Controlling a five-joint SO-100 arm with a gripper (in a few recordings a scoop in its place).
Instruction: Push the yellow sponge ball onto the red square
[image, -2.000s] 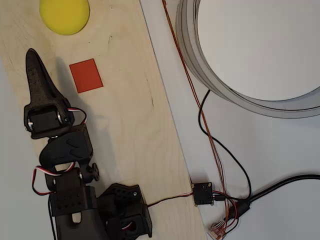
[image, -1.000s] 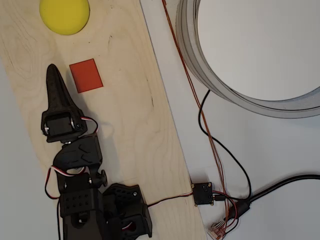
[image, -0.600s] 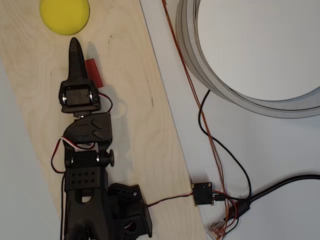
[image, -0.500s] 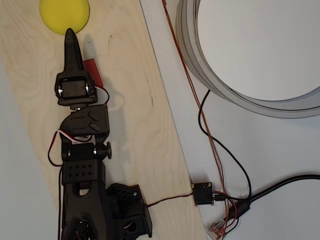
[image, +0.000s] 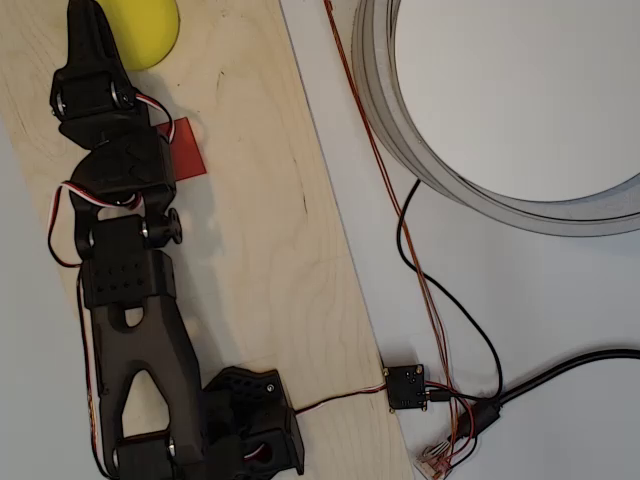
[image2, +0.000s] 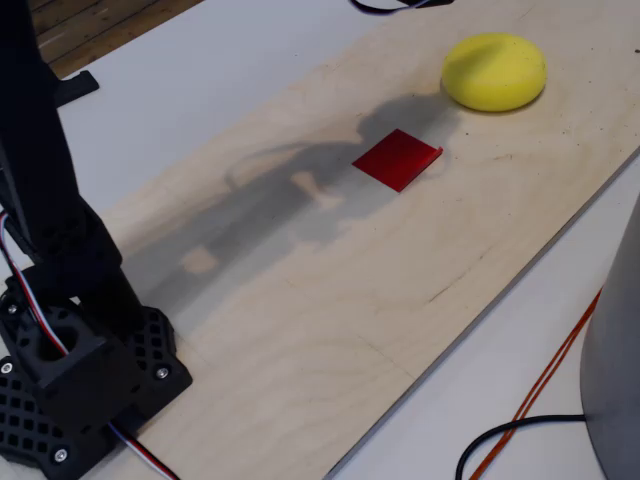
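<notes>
overhead: straight down | fixed: low, oblique, near | shared: wooden board (image: 270, 230)

Bright, even light fills both views, and the white tabletop (image: 560, 300) reads nearly blown out in the overhead view, with little texture. On the pale wooden board (image2: 330, 300), the fixed view shows the arm's broad, soft-edged grey shadow (image2: 270, 200) stretching from the black base (image2: 70, 380) toward the red square (image2: 398, 159) and the yellow sponge ball (image2: 495, 71). The ball carries a gentle highlight on top and a faint shadow at its foot. Focus is crisp in the overhead view; the fixed view softens slightly at its near edge, where the grey ring (image2: 615, 380) blurs.
</notes>
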